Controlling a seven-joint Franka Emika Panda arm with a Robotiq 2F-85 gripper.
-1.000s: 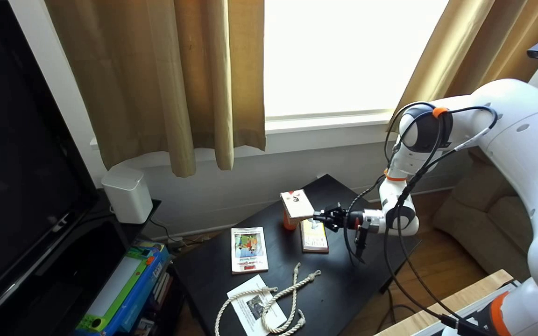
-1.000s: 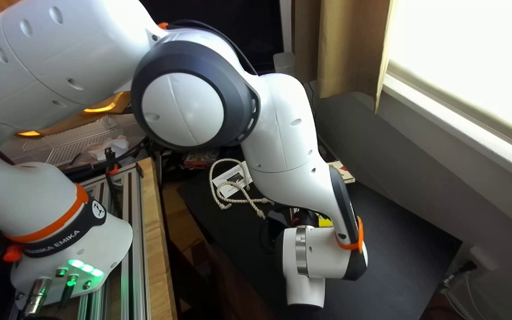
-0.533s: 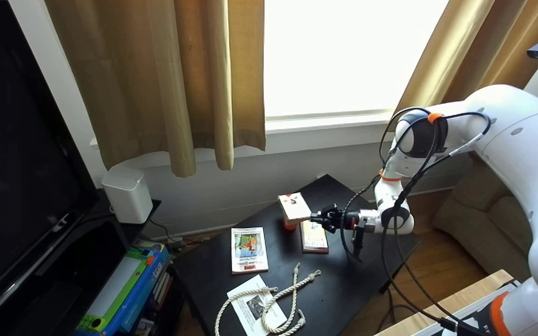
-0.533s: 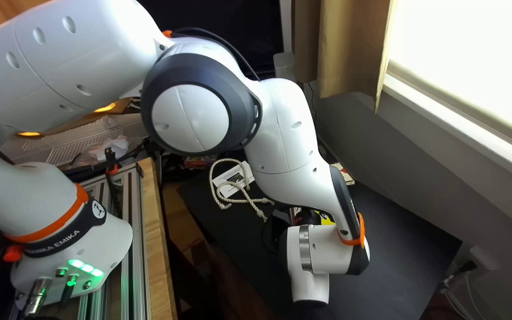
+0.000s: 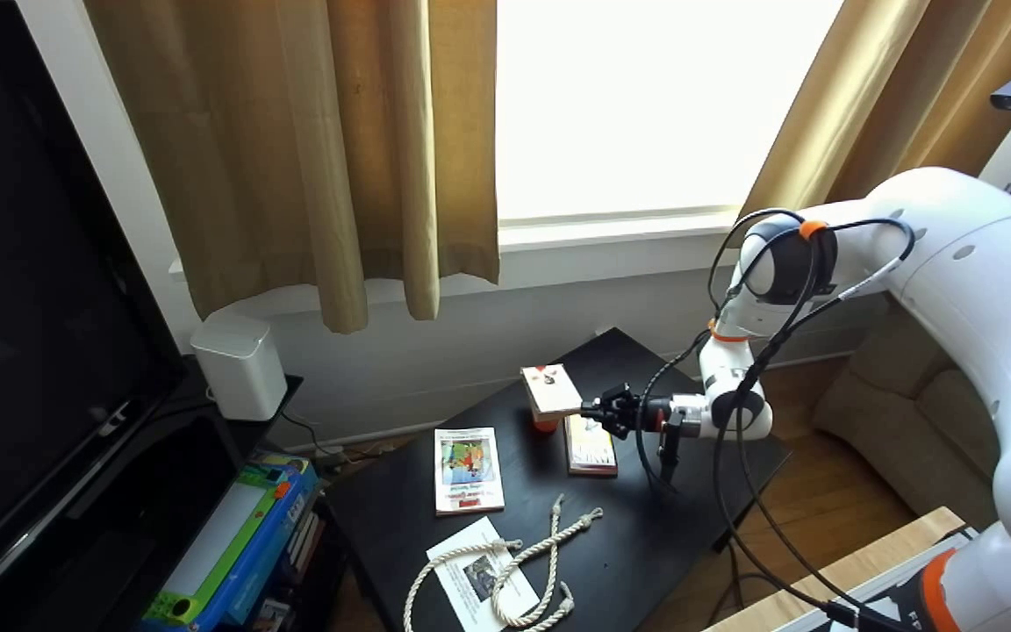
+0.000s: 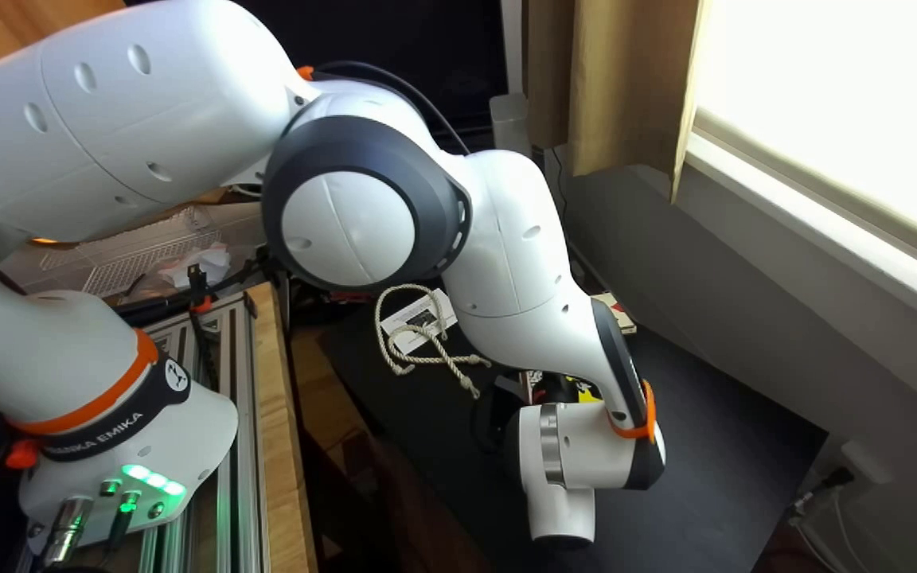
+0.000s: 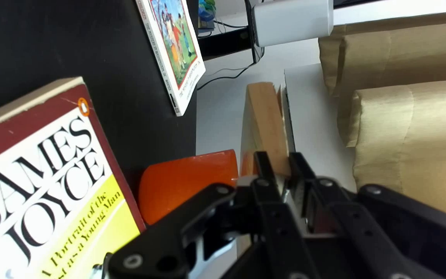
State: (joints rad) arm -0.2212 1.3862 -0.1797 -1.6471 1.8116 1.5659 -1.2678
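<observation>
1. The claw (image 7: 281, 164) is low in the middle of the wrist view. Its fingers are close together and pinch the near edge of a pale book (image 7: 263, 128). I cannot tell if they hold all of its pages or just some.
2. The pale book sticks out past the fingertips. In an exterior view, the pale book (image 5: 551, 389) is just to the left of the claw, near the middle of the frame. In an exterior view, only a bit of it peeks out to the right of the white arm (image 6: 506, 231).
3. An orange cup (image 7: 186, 182) is under the pale book. I cannot tell if they touch.
4. A James Joyce book (image 7: 52, 182) lies at the lower left of the wrist view, near the cup, on a black table (image 5: 646, 527).
5. A picture book (image 7: 174, 38) lies on the table too, at the top of the wrist view, well apart from the claw.
6. In an exterior view, rope (image 5: 555, 540) lies over a paper (image 5: 462, 584) at the bottom.
7. A white box (image 5: 242, 377) stands at the left, by a black TV (image 5: 23, 307).
8. Far back, tan curtains (image 5: 295, 175) hang beside a bright window (image 5: 628, 105) at the top.
</observation>
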